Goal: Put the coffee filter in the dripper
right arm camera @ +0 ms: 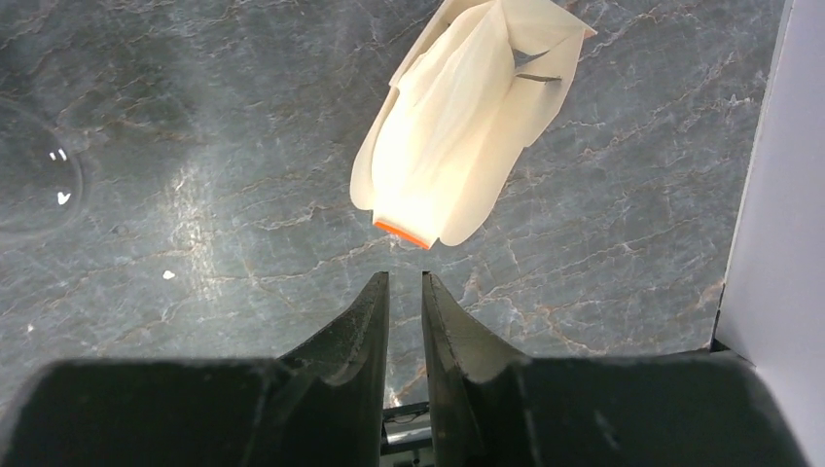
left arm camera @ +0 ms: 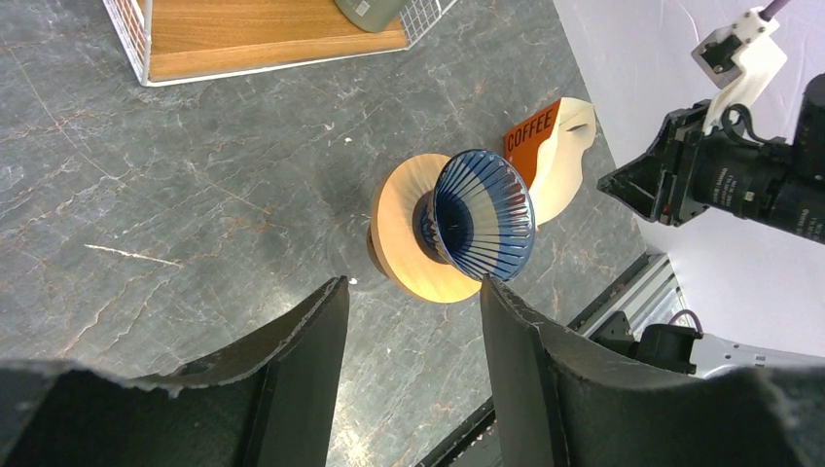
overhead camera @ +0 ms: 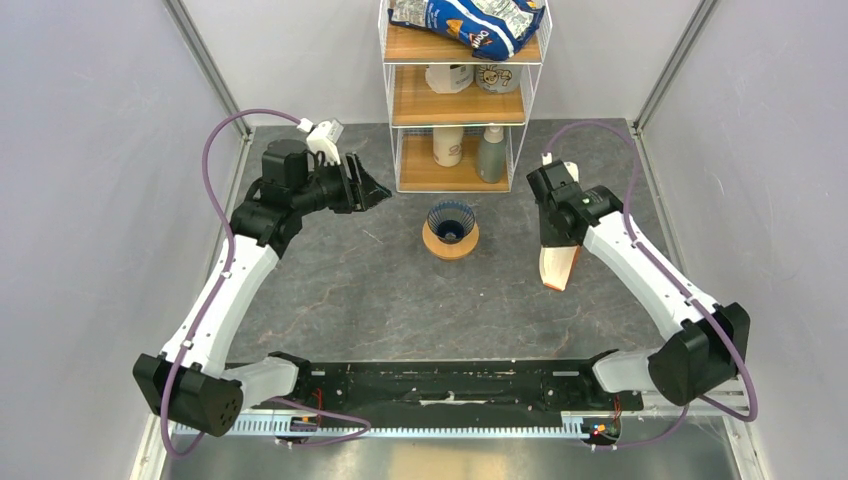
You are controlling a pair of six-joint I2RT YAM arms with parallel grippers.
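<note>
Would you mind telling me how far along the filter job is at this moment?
Done: nothing yet; the dripper sits empty on its tan ring. In hand: nothing held; the right gripper, fingers narrowly apart, hovers by the filter bundle, and the left gripper is open and empty. Left: pull one sheet from the bundle, carry it over and seat it in the dripper.

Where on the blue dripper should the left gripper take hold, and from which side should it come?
Grip the upper rim of the dripper from above, one finger inside the mouth, one outside. It stands upright on the tan ring, mouth up; its ribbed walls narrow downward, so a side pinch would probably slip. The left gripper is open.
</note>
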